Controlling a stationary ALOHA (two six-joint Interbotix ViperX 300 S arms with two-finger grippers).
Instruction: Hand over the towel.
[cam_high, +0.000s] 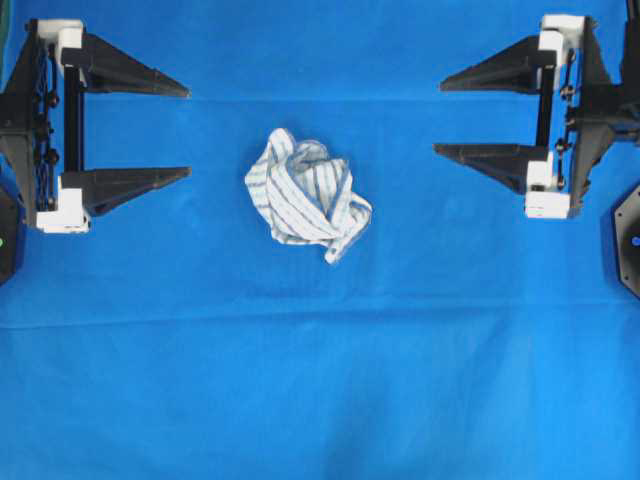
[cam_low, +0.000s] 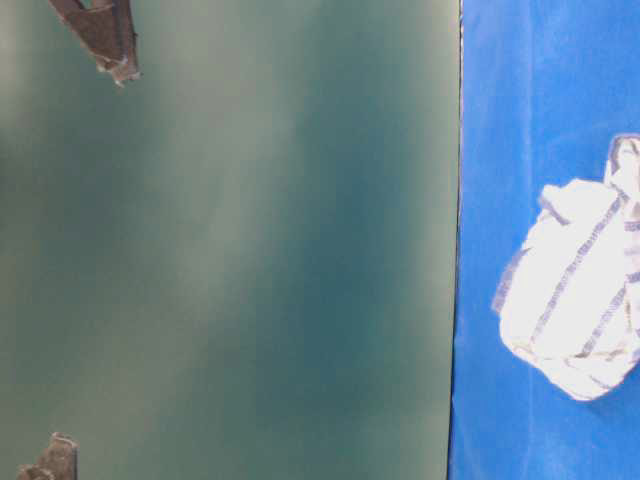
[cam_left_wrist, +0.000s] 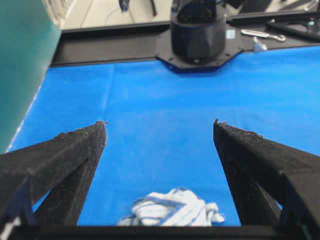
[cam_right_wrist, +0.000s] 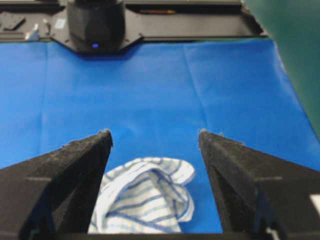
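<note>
The towel (cam_high: 307, 193), a crumpled white cloth with thin blue and grey stripes, lies on the blue cloth (cam_high: 320, 380) near the middle of the overhead view. It also shows in the table-level view as the towel (cam_low: 580, 290), low in the left wrist view as the towel (cam_left_wrist: 172, 208), and in the right wrist view as the towel (cam_right_wrist: 142, 197). My left gripper (cam_high: 188, 133) hovers wide open to its left, well apart from it. On the other side my right gripper (cam_high: 438, 118) is wide open too, clear of the towel. Nothing sits between either pair of jaws.
The large blue cloth covers the whole table. A green wall panel (cam_low: 230, 240) fills most of the table-level view. The opposite arm's black base (cam_left_wrist: 199, 35) stands at the far edge in each wrist view, with small tools (cam_left_wrist: 262, 35) beside it.
</note>
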